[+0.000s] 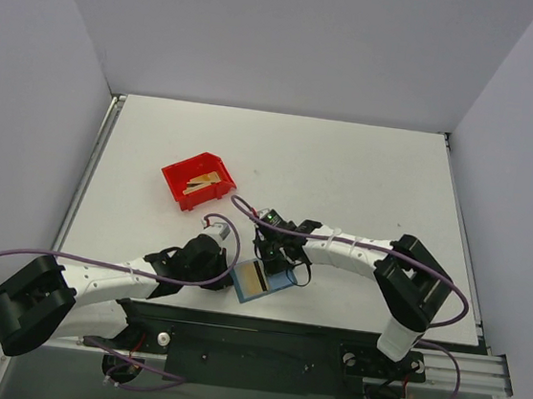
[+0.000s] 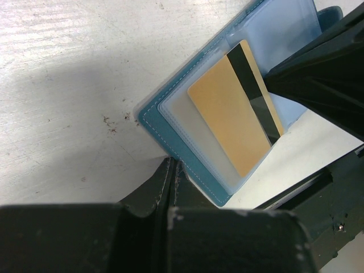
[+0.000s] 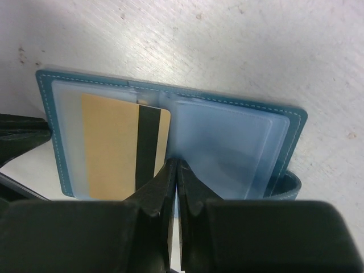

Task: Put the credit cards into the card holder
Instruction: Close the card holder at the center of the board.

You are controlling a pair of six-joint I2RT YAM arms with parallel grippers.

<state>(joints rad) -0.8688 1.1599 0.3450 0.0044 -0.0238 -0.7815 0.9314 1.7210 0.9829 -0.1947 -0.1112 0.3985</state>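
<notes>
While the card holder (image 3: pixel 227 142) lies open on the surface (image 1: pixel 347 170) between the arms, a credit card (image 3: pixel 111 148) rests on its left half (perhaps partly tucked); the right tool (image 3: pixel 176 168), tips together, sits at the fold beside the striped long edge, the left tool (image 2: pixel 170 168) likewise closed.

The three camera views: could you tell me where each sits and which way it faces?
Top external: above and behind the bases, looking down at the table; both arms show.
Left wrist: on the left gripper, facing the card holder's corner; shut fingers show.
Right wrist: on the right gripper, facing the holder's fold; shut fingers show.
Both wrist views share the gold card.
</notes>
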